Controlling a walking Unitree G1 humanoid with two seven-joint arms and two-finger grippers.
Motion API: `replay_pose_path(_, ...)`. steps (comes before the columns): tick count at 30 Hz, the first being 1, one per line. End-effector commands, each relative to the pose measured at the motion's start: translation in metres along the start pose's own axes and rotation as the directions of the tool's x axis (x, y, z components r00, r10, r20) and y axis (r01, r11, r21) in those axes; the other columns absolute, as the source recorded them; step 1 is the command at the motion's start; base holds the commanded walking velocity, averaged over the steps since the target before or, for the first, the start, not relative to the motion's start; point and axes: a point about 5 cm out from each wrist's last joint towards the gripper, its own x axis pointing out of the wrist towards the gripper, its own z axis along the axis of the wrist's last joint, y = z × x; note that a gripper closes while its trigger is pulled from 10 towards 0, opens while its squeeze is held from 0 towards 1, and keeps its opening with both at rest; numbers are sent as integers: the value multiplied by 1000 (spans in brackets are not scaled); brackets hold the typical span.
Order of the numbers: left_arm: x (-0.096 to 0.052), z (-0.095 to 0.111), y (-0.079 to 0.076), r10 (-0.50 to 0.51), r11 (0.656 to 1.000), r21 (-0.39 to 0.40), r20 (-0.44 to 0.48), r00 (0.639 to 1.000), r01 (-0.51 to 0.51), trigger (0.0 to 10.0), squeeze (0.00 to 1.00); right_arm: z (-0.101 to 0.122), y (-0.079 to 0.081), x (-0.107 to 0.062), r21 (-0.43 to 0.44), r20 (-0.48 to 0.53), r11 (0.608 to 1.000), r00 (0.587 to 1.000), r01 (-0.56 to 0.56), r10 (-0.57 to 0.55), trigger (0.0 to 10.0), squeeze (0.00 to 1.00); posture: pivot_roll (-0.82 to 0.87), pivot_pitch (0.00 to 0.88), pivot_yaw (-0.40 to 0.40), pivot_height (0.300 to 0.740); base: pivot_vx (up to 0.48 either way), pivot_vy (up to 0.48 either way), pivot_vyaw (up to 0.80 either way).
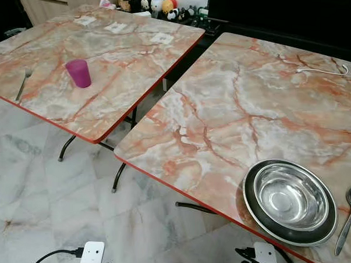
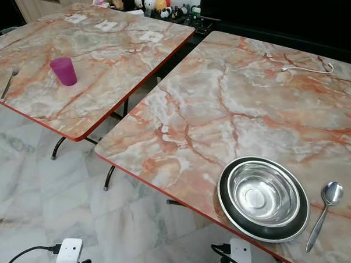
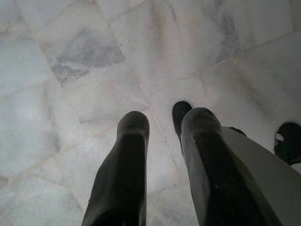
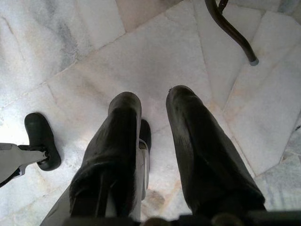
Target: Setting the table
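Bowl [image 1: 289, 199] and spoon [image 1: 347, 216] laid as a place setting at the right tabletop [image 1: 235, 105] near edge

Cup [image 1: 78, 72] and fork [image 1: 23, 83] are left apart on the other tabletop [image 1: 115, 53], presumably to be fetched; left end effector [image 3: 162, 136] and right end effector [image 4: 153, 117] are hung open and empty over the floor [image 1: 27, 183]

Home dining area, marble-top folding tables [image 1: 234, 111], plush toys [image 1: 152, 2], tiled floor [image 1: 33, 183]

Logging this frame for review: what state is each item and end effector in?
Steel bowl: upright, empty, nested in a dark plate.
Dark plate: flat, near the table edge.
Spoon: lying right of the plate.
Purple cup: upright on the far table.
Fork: lying flat there.
Left end effector: open, empty, above the floor.
Right end effector: open, empty.
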Motion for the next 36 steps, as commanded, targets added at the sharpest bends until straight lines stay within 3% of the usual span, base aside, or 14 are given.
replay_pose_path(1,-2,-6,3,7,1000,-1,-26,1000,-7,10000,0,-3,1,0,2,-14,1000,1000,-2,2,10000,0,-128,93,30,740,0,0,0)
replay_pose_path(12,-2,-6,3,7,1000,-1,-26,1000,-7,10000,0,-3,1,0,2,-14,1000,1000,-2,2,10000,0,-128,93,30,740,0,0,0)
replay_pose_path(13,-2,-6,3,6,1000,0,-26,1000,-6,10000,0,-3,1,0,13,-13,1000,1000,1,-1,10000,0,0,0,0,740,0,0,0)
replay_pose_path(14,-2,-7,1,-6,1000,-5,-24,1000,6,10000,0,-3,1,-1,26,-5,1000,1000,0,0,10000,0,-127,62,30,740,0,0,0)
replay_pose_path(36,-2,-7,-2,-31,999,-14,-19,999,31,10000,0,-4,-1,-1,48,14,999,1000,-2,2,10000,0,-137,60,23,740,0,0,0)
